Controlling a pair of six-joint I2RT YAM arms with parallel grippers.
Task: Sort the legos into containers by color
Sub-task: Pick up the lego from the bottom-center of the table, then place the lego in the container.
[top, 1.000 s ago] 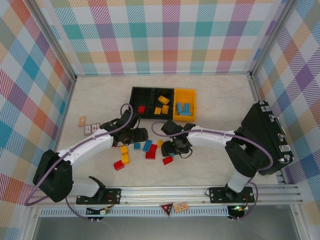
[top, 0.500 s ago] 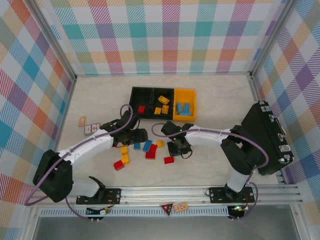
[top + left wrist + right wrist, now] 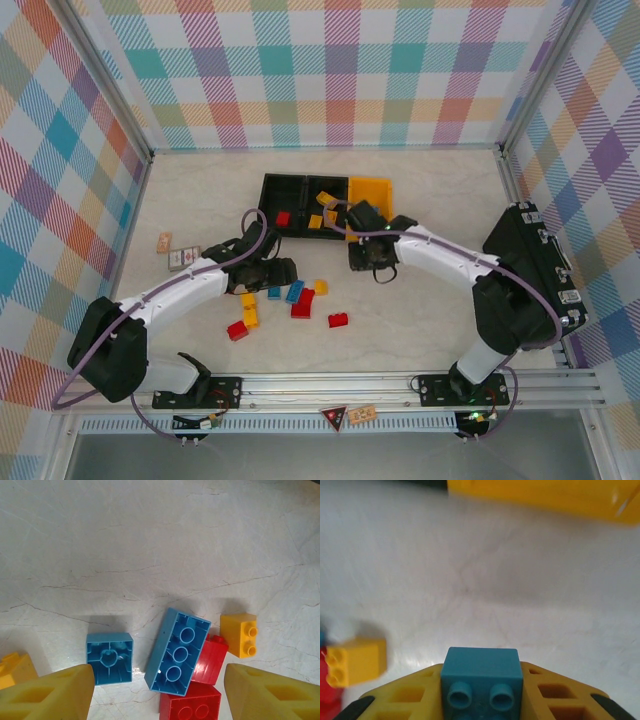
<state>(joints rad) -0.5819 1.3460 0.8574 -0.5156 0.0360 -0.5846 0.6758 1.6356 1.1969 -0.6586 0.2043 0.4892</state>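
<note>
Brick location, please?
— The blue brick (image 3: 481, 667) sits between the fingers of the right gripper (image 3: 481, 685), which are clamped on it. It is near the yellow bin (image 3: 545, 497), outside it.

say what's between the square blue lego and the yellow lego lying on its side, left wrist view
In the left wrist view, a long blue plastic brick, hollow side up, and a red plastic brick beside it lie between them.
</note>
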